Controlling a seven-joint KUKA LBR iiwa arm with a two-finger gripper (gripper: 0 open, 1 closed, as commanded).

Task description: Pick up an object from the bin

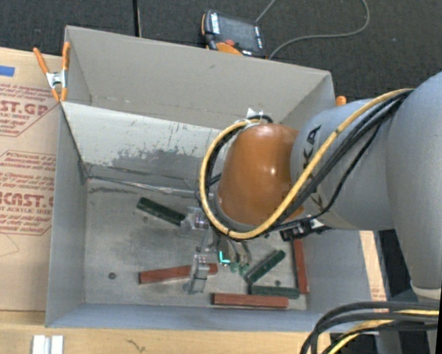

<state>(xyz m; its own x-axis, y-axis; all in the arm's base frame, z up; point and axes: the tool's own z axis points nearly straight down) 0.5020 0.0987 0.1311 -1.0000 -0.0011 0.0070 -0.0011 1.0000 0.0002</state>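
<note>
My gripper (199, 274) hangs under the arm's orange cover, low over the bin floor near the front middle. It sits at the right end of a flat red-brown stick (162, 275) that lies slanted on the floor. Whether it grips that stick I cannot tell. Just right of the gripper lies a dark green stick (265, 265), tilted. Along the front wall rests another red-brown stick (249, 301).
A dark green stick (160, 211) lies apart at the left centre of the floor. A third red-brown stick (300, 269) stands along the right wall. The arm and its cables cover the bin's right half. The floor at the left is bare.
</note>
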